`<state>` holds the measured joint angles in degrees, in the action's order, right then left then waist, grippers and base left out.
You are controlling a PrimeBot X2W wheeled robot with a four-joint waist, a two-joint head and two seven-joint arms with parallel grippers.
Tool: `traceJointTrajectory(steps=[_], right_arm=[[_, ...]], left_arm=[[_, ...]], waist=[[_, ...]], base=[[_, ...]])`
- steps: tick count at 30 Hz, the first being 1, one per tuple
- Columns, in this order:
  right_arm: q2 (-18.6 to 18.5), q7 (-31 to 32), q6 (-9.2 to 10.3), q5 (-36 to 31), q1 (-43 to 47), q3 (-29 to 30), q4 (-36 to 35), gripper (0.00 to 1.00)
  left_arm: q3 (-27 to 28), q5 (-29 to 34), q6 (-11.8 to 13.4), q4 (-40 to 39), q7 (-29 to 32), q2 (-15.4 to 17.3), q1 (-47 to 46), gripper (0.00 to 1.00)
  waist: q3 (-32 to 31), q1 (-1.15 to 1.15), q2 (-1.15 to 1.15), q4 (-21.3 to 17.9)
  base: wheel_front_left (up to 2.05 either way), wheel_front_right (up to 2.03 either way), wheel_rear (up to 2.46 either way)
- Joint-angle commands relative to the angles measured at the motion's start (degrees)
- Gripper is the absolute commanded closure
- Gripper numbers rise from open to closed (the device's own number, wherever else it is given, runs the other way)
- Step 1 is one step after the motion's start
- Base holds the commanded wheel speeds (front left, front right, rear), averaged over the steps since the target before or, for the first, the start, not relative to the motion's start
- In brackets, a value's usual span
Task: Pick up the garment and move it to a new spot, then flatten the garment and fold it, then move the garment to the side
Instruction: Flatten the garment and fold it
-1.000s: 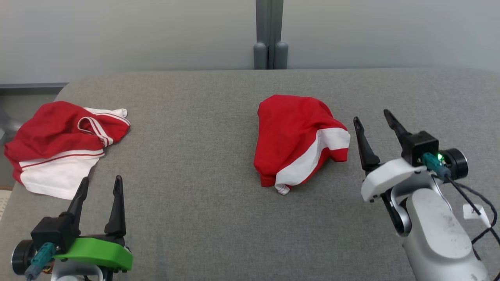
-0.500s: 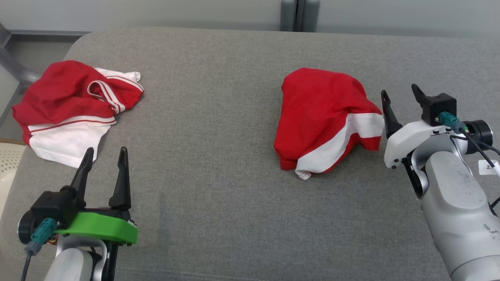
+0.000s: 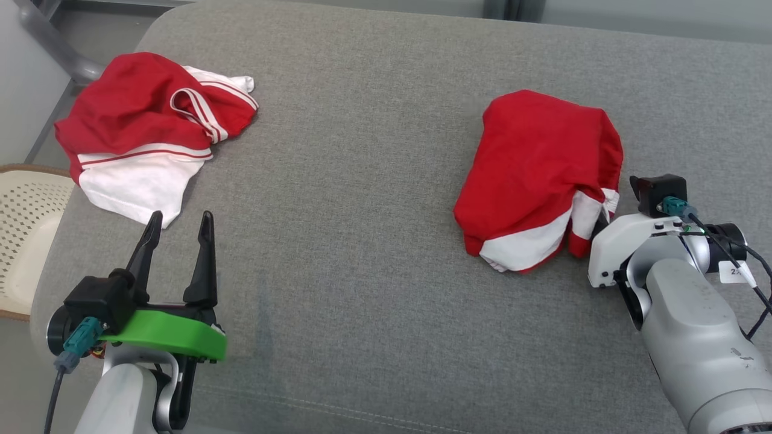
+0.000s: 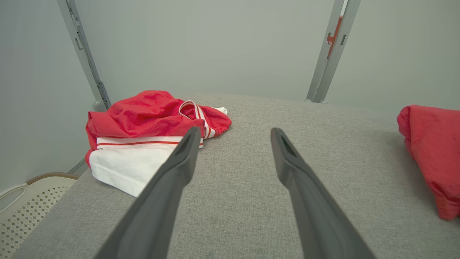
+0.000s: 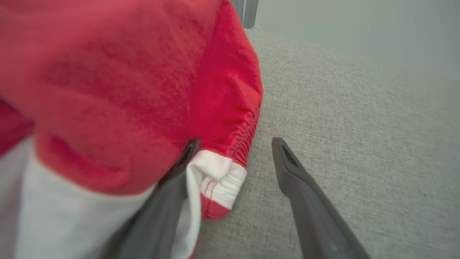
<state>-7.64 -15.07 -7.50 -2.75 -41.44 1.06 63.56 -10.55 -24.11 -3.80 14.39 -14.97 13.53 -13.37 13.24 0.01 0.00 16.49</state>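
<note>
- The garment (image 3: 537, 181), red with a broad white band, lies bunched in a rounded heap on the right half of the grey padded table (image 3: 362, 211), well in from its far edge.
- Its white band and a ribbed white cuff (image 5: 219, 176) sit on the near right side of the heap, the side facing the right arm.
- The right gripper (image 3: 618, 202) is against that edge with its jaws spread wide. In the right wrist view, one finger (image 5: 169, 194) is pushed in among the folds with cloth draped over it, and the other finger (image 5: 305, 194) stands clear over bare table. The cuff lies between them, unclamped.
- The right arm comes up from the lower right corner of the head view. Its pale forearm (image 3: 693, 337) slants inward, and the wrist is bent so that the fingers point at the heap.
- The left gripper (image 3: 181, 217) is at the lower left, well apart from the garment. Its fingers point up the head view, spread and holding nothing, and in its wrist view they are over bare table.
- A second red and white garment (image 3: 151, 132) lies crumpled at the table's far left corner, just ahead of the left fingertips.
- A pale perforated basket (image 3: 24, 229) stands off the table's left edge.
</note>
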Motion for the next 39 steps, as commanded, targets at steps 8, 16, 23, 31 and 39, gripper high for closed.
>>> traceJointTrajectory(steps=[8,16,23,31,39], right_arm=[[1.71,-0.01,0.01,0.99,2.8,1.85,-0.18,1.0],[2.12,-0.08,0.05,3.13,9.64,0.76,-10.19,1.0],[1.13,-0.1,0.05,7.83,18.39,-1.85,-20.27,1.0],[0.25,-0.09,0.05,10.62,31.27,0.37,-30.68,1.0],[1.42,0.01,0.05,11.51,36.49,2.26,-36.81,0.0]], left_arm=[[0.93,1.31,-0.46,0.84,-0.24,-0.67,0.23,0.0],[1.96,1.91,-0.07,0.83,-0.19,-0.86,3.38,0.0],[1.98,1.77,0.91,0.1,-0.18,-1.07,6.8,0.0],[1.11,1.69,1.36,-0.36,-0.03,-1.45,8.17,0.0],[1.48,0.89,1.73,-0.82,0.0,-0.94,9.69,0.0]], waist=[[-1.29,-0.01,0.0,0.19],[-5.93,-0.01,0.0,-3.79],[-9.75,-0.01,0.0,-8.37],[-11.21,-0.01,0.0,-10.08],[-11.72,-0.01,0.0,-11.59]], base=[[0.0,0.0,0.0],[0.0,0.0,0.0],[0.0,0.0,0.0],[0.0,0.0,0.0],[0.0,0.0,0.0]])
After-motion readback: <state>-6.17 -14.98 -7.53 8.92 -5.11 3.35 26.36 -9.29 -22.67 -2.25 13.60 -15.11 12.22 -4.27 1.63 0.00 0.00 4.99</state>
